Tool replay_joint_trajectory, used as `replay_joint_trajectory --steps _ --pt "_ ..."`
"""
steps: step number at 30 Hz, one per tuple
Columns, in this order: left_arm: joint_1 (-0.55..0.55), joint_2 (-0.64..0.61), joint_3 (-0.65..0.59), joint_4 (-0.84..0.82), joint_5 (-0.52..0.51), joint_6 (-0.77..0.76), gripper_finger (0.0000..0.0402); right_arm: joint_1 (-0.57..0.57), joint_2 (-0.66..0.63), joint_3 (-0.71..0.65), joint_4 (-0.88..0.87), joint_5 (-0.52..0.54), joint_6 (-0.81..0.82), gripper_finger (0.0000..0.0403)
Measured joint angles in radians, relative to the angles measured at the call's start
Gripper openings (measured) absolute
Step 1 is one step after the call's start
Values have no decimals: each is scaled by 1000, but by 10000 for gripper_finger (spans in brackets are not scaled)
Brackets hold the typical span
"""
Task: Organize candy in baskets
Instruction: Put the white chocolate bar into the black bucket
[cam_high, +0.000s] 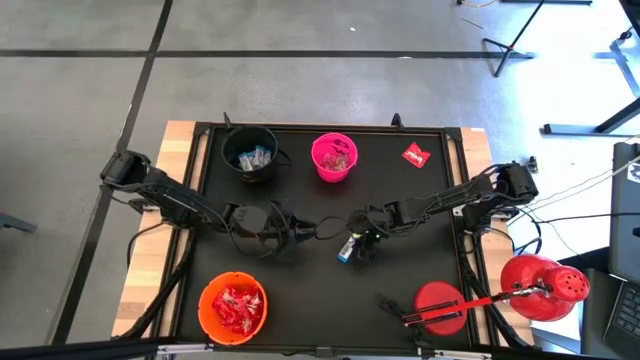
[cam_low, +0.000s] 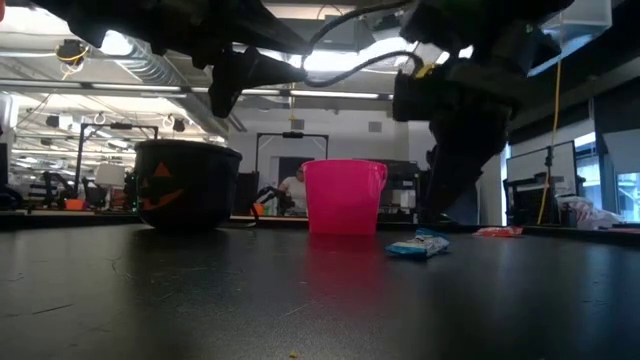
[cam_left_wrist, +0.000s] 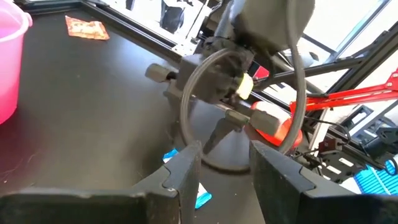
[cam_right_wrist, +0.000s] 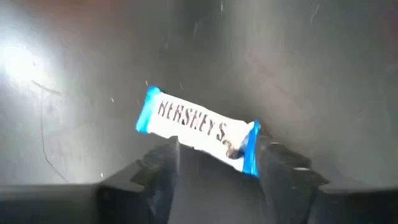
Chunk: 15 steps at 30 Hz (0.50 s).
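A blue-and-white candy bar (cam_right_wrist: 198, 129) lies flat on the black table (cam_high: 300, 290) near its middle, also seen in the low view as the bar (cam_low: 420, 245). My right gripper (cam_right_wrist: 217, 163) hangs just above it, open, a finger at either side of the bar's near edge; I see no touch. My left gripper (cam_left_wrist: 224, 163) hovers open to the bar's left, holding nothing. The black basket (cam_high: 250, 153) holds blue-and-white bars, the pink basket (cam_high: 334, 156) some candy, the orange basket (cam_high: 233, 307) red packets.
A single red packet (cam_high: 416, 155) lies at the far right of the table. A red disc (cam_high: 440, 305) with a red rod sits at the near right, and a red domed object (cam_high: 545, 288) stands off the table's right edge.
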Motion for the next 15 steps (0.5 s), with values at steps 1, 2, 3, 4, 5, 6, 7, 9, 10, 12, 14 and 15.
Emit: replay_joint_trajectory --steps 1,2,3,4,5,6,7,9,10,12,14,15 --pt "0 0 0 0 0 0 129 -6 9 0 1 -12 0 215" --pt "0 0 0 0 0 0 129 -13 20 0 11 -18 0 225" --pt "-1 0 0 -1 1 0 129 -22 29 0 12 -17 0 235" --pt "-3 0 0 -1 0 0 129 -30 41 0 2 -18 0 243" --pt "-4 0 0 -4 0 0 129 -38 55 0 -2 -18 1 249" --pt "-6 0 0 -6 0 0 129 -46 71 0 1 -20 0 253" --pt "-8 0 0 -8 0 0 129 -52 85 0 4 -26 0 255" --pt "-11 0 0 -13 0 0 129 -63 105 1 20 -46 -4 255" --pt "-12 0 0 -16 -1 0 129 -68 114 3 27 -58 -6 253" --pt "-12 0 1 -18 -2 0 129 -70 135 3 38 -79 -9 242" --pt "-12 0 1 -24 -3 0 129 -71 142 3 47 -87 -13 223" --pt "-12 0 1 -25 -4 0 129 -71 144 3 49 -91 -22 210"
